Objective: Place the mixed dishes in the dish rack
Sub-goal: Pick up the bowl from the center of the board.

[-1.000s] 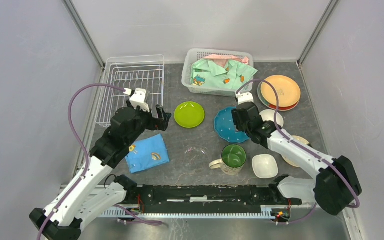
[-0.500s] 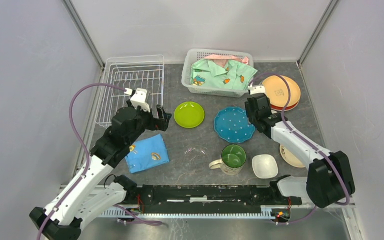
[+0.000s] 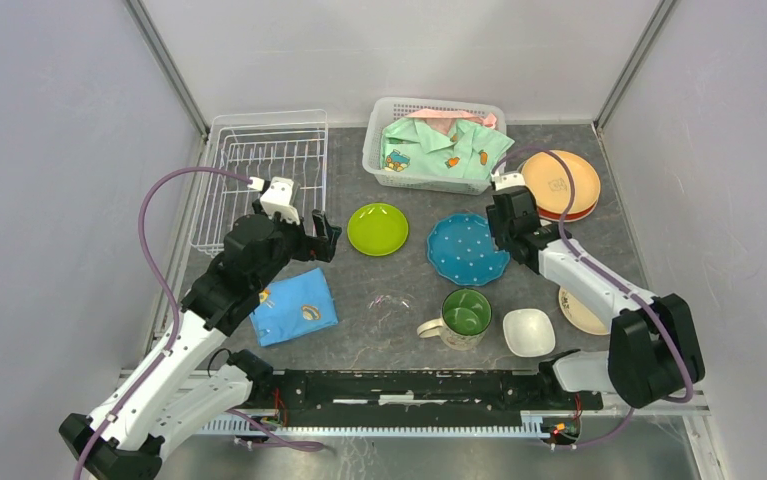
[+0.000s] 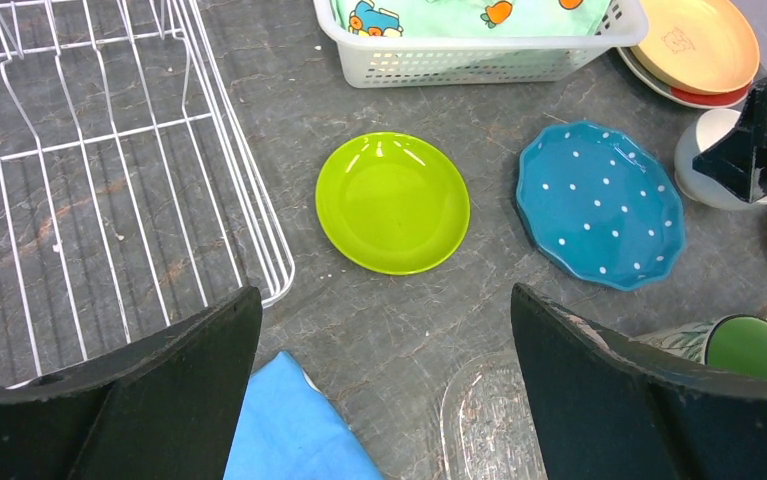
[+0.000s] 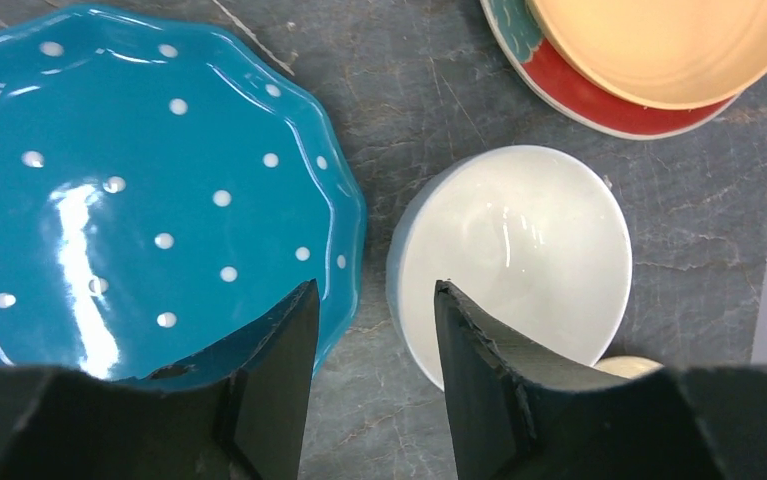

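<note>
The right gripper stands with its jaws partly apart, straddling the left rim of a white bowl. One finger hangs outside the wall, between the bowl and the blue plate, and the other hangs over the bowl's inside. Contact with the rim cannot be confirmed. In the top view the right arm reaches from lower right up and left to centre right, wrist pitched down, and hides this bowl.

The left gripper has its jaws fully apart and holds nothing. Its arm rises from lower left to centre left, with the fingers over the table and aimed at the green plate.

The blue plate lies just beside the bowl. An orange plate sits stacked on a red plate at the wrist view's upper right. A cream plate lies partly under the right forearm.

- Lower centre: a mug, a second white bowl and a clear dish
- Upper left: the rack
- Top centre: a basket of clothing
- Below the left gripper: a cloth

Count, all on the table outside the rack: five plates, two bowls, one mug, one clear dish
</note>
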